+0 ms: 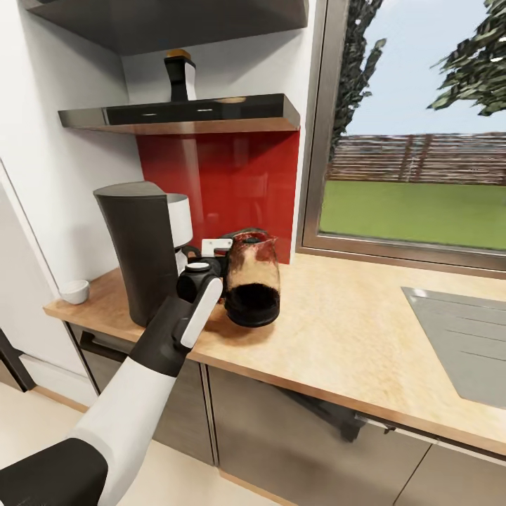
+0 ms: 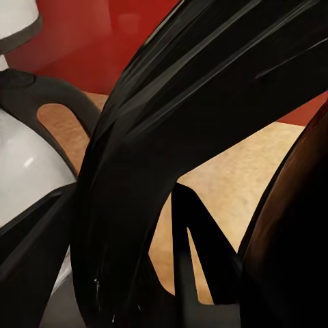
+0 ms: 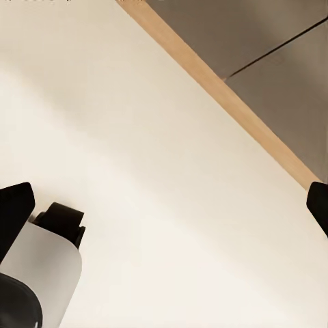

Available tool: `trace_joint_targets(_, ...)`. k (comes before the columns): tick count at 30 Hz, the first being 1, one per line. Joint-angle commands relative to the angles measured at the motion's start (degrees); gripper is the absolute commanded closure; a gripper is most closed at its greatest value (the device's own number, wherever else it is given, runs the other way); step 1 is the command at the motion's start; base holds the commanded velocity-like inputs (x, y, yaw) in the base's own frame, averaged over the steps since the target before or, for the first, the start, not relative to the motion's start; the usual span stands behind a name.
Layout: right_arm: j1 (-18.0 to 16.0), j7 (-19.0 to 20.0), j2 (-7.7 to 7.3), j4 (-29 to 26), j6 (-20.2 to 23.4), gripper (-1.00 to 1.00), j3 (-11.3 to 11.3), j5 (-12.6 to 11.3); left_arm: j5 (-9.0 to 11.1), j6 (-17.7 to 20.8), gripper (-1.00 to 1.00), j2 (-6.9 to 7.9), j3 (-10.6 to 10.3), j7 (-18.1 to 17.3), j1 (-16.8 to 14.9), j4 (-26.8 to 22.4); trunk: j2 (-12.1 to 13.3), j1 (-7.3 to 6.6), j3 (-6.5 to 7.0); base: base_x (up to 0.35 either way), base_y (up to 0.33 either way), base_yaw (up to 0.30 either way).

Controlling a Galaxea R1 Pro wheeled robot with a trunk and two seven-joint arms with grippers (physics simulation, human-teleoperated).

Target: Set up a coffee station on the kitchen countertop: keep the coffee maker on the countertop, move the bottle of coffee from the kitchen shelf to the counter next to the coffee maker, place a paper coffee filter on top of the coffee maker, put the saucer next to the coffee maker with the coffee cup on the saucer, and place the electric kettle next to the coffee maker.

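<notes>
the left gripper is at the black handle of the kettle, which stands on the countertop just beside the coffee maker. i cannot tell if the gripper holds it. the coffee bottle stands on the shelf. a cup sits left of the coffee maker.

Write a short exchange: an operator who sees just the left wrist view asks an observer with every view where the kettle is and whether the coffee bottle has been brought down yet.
Operator: Black curves crowd my picture. Where is the kettle in the room?
Observer: The electric kettle is on the kitchen countertop, right beside the coffee maker, on its window side.
Operator: Is the coffee bottle down there too?
Observer: No. The bottle of coffee stands up on the kitchen shelf, above the red backsplash.
</notes>
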Motion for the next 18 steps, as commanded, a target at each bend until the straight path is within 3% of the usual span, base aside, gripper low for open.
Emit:
trace_joint_targets(1,-0.02,0.03,-0.01,0.03,-0.16,-1.0,-0.17,0.51,0.3,0.11,1.0,0.0,-0.13,0.6,-0.05,-0.03,-0.03,0.0,-0.06,0.0,0.0,0.0)
trace_joint_targets(10,-0.04,0.03,-0.13,-0.03,-0.6,-1.0,-0.23,0.51,0.32,0.1,1.0,0.0,-0.02,0.6,-0.04,2.01,-0.03,0.0,-0.06,0.217,0.0,0.0)
trace_joint_targets(18,-0.03,0.03,-0.13,0.06,-1.64,-1.0,-0.26,0.51,0.45,0.1,1.0,0.0,-0.6,0.6,-0.06,2.41,-0.03,0.0,-0.06,0.03,0.0,0.0)
